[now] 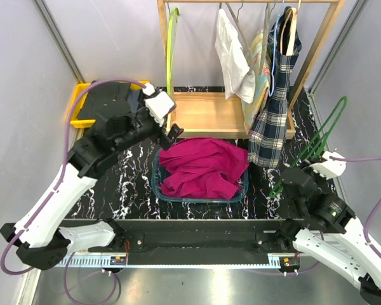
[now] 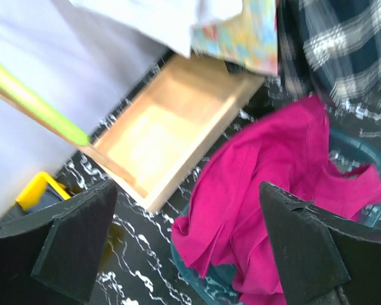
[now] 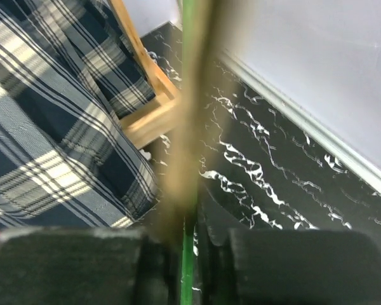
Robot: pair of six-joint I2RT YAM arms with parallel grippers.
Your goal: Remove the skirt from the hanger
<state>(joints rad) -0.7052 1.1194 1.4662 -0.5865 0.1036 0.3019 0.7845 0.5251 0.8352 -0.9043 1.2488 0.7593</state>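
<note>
Skirt (image 1: pixel 203 166) (image 2: pixel 273 171), magenta, lay heaped inside the basket (image 1: pixel 154 179), filling most of it, with one fold apparently spilling over the basket's rim on the far-left side. Green hanger (image 1: pixel 324 130) (image 3: pixel 193 95) was bare, off to the right of the basket and leaning up and away from it. Judged: separation looked complete. Left claw (image 1: pixel 174 135) (image 2: pixel 190 238) was released, jaws wide apart, poised over the basket's far-left corner just above that fold. Right claw (image 1: pixel 295 176) (image 3: pixel 187 254) was clenched on the hanger around its middle. Risks noted: (1) a grip there leaves a free length on either side, so the hanger could pivot or slip in the jaws during any quick swing; (2) its shaft passed just beside the plaid garment (image 1: pixel 270 121) (image 3: pixel 51 127) and the wooden rack (image 1: pixel 209 114) leg right of the basket, so a move inward could hook cloth or knock the frame; (3) if the left claw dropped and closed, it might snag the fold and drag the skirt back over the rim onto the tabletop (image 1: pixel 120 190), or nudge the basket itself.
</note>
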